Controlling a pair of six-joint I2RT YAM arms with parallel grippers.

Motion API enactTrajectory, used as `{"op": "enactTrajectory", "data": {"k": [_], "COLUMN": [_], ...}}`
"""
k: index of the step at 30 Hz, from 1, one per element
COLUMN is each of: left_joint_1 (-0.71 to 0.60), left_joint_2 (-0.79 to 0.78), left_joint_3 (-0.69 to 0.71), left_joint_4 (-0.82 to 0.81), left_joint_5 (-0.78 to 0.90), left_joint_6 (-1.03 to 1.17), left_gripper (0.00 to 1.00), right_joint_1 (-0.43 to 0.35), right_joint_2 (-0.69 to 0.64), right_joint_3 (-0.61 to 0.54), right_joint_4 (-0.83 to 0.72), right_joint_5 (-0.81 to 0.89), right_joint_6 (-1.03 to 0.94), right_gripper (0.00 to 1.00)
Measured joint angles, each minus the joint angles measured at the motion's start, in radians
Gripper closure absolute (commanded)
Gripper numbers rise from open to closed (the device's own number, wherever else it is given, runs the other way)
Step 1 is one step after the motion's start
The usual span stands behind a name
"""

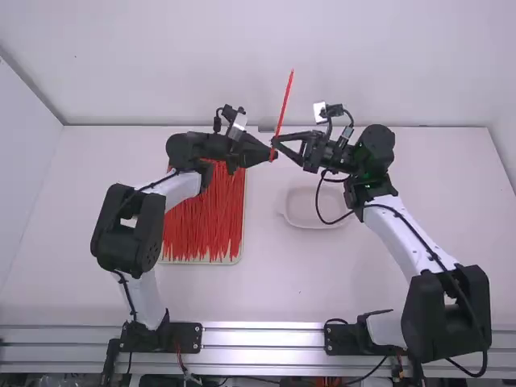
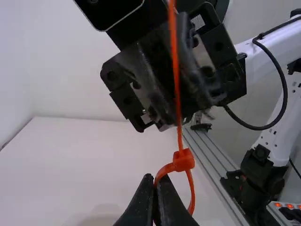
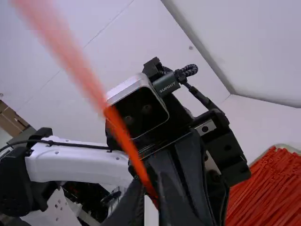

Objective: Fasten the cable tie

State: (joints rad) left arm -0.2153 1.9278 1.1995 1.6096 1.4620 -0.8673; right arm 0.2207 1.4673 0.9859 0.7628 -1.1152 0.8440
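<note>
Tightening is in hand: left gripper (image 2: 154,181) pinches the loop (image 2: 190,194) of the cable tie (image 1: 282,101) beside its head (image 2: 182,161), right gripper (image 1: 277,147) clamps the tail (image 2: 174,70) (already threaded) just past that head; next, left gripper lets go.

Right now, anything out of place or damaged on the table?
Nothing stands out. The cable tie is looped through its own head and held between the left gripper and right gripper; spare ties lie neatly in their tray.
</note>
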Motion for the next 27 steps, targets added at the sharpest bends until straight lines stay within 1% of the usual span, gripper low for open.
{"op": "enactTrajectory", "data": {"k": [5,6,7,8,9,10,11,12,15,19,20,21,23,24,25,26,27], "left_joint_1": [-0.002,-0.002,-0.003,-0.003,-0.003,-0.003,-0.003,-0.003,0.003,0.024,0.042,0.047,0.067,0.082,0.085,0.092,0.105], "left_joint_2": [0.000,0.000,0.000,0.000,0.000,0.000,0.000,0.000,0.000,0.000,0.000,0.000,0.000,0.000,0.000,0.000,0.000], "left_joint_3": [0.000,0.000,0.000,0.000,0.000,0.000,0.000,0.000,0.000,0.000,0.002,0.005,0.015,0.027,0.030,0.036,0.045], "left_joint_4": [-0.003,-0.003,-0.004,-0.005,-0.008,-0.009,-0.016,-0.018,-0.057,-0.174,-0.270,-0.301,-0.428,-0.532,-0.553,-0.616,-0.729], "left_joint_5": [0.000,0.000,0.000,-0.002,-0.003,-0.005,-0.011,-0.018,-0.037,-0.065,-0.078,-0.080,-0.095,-0.106,-0.107,-0.111,-0.117], "left_joint_6": [0.000,0.000,0.000,0.002,-0.004,-0.003,-0.008,-0.010,-0.023,-0.014,0.009,0.013,0.052,0.095,0.104,0.134,0.201], "left_gripper": [0.98,0.96,0.90,0.71,0.65,0.57,0.36,0.20,0.15,0.01,0.01,0.01,0.01,0.01,0.01,0.01,0.01], "right_joint_1": [-0.005,-0.005,-0.005,-0.005,-0.005,-0.005,-0.005,-0.006,-0.021,-0.063,-0.084,-0.092,-0.113,-0.127,-0.132,-0.138,-0.151], "right_joint_2": [0.004,0.004,0.004,0.004,0.004,0.004,0.004,0.004,0.004,0.004,0.004,0.004,0.004,0.004,0.004,0.004,0.004], "right_joint_3": [0.000,0.000,0.000,0.000,0.000,0.000,0.000,0.000,0.000,0.000,0.000,0.000,0.000,0.000,0.000,0.000,0.000], "right_joint_4": [0.000,0.001,0.000,0.000,-0.001,-0.005,-0.018,-0.024,-0.036,-0.073,-0.103,-0.115,-0.167,-0.217,-0.232,-0.261,-0.329], "right_joint_5": [0.002,0.002,0.002,-0.005,-0.006,-0.009,-0.014,-0.019,-0.031,-0.034,-0.034,-0.034,-0.035,-0.033,-0.033,-0.033,-0.027], "right_joint_6": [-0.010,-0.012,-0.016,-0.019,-0.020,-0.022,-0.027,-0.029,-0.033,-0.043,-0.057,-0.063,-0.087,-0.114,-0.119,-0.136,-0.177], "right_gripper": [1.00,1.00,1.00,1.00,1.00,1.00,1.00,1.00,1.00,1.00,1.00,1.00,1.00,1.00,1.00,1.00,1.00]}}
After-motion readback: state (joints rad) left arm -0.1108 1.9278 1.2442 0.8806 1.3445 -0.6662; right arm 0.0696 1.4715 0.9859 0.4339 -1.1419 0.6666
